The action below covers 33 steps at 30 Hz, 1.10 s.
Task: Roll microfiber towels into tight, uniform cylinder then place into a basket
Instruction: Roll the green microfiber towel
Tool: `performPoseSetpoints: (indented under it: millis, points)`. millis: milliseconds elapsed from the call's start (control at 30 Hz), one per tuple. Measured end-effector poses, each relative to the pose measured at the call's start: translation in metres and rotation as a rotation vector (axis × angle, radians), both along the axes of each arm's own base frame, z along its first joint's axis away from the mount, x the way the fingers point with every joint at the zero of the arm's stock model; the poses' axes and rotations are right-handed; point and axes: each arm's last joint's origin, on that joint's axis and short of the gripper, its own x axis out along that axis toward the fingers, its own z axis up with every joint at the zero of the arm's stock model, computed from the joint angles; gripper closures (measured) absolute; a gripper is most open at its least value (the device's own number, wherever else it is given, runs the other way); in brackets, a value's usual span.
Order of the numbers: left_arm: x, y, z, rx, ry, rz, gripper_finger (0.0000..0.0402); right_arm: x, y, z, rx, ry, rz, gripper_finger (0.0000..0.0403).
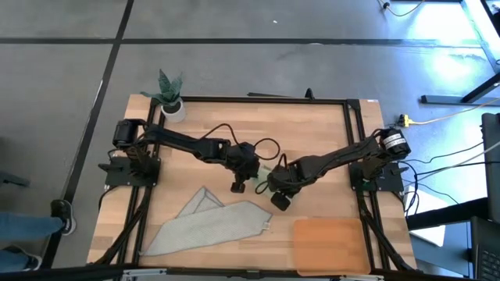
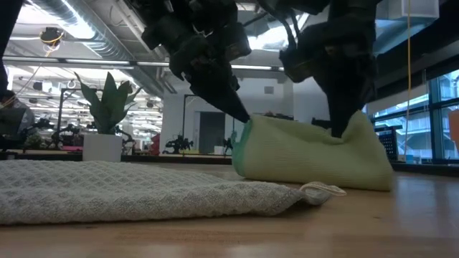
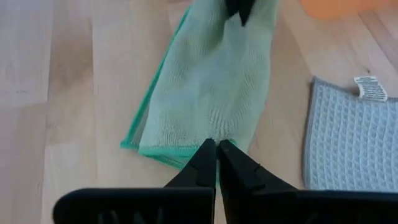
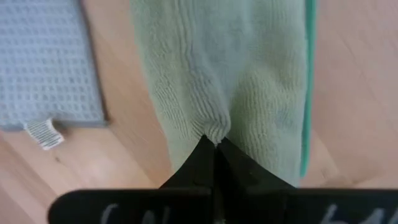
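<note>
The pale green towel (image 2: 308, 154) lies bundled into a long thick fold in the middle of the table, its underside on the wood, mostly hidden under the arms in the high view (image 1: 266, 168). My left gripper (image 2: 242, 115) is shut on its left end. My right gripper (image 2: 337, 130) is shut on its top farther right. The grey towel (image 1: 207, 218) lies flat and partly folded at the near left. The orange-brown basket (image 1: 328, 246) sits at the near right. My left gripper pinches the green-hemmed end of the towel (image 3: 211, 134) between its two shut fingers, slanting down from the table's left. The towel's underside stays on the table. My right gripper pinches a puckered bit of the towel's upper surface (image 4: 214, 127) from above, pointing steeply down. The cloth rises to a small peak at the fingers while the rest lies on the table.
A small potted plant (image 1: 170, 97) stands at the far left corner. The grey towel's label corner (image 2: 323, 190) lies just in front of the green towel. Bare wood shows at the far side and between the towels and the basket.
</note>
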Motion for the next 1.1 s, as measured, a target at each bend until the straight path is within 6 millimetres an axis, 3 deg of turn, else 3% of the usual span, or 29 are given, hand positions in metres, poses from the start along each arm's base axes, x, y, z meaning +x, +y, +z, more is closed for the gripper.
performPoseSetpoints:
  millis: [233,633,900,1100]
  points:
    - [0.002,0.0,-0.014,-0.022,0.055,0.016,0.0401,0.002,-0.002,-0.001,0.072,0.01,0.003,0.0397]
    - [-0.003,-0.003,-0.015,-0.126,0.15,-0.039,0.0401,0.017,0.001,0.004,0.297,-0.152,0.229,0.0397]
    - [0.003,-0.005,0.0,-0.128,0.145,-0.126,0.0401,0.008,0.001,-0.038,0.453,-0.29,0.204,0.0397]
    - [0.004,-0.004,0.001,-0.118,0.131,-0.129,0.0401,0.007,0.0,-0.042,0.439,-0.338,0.179,0.0397]
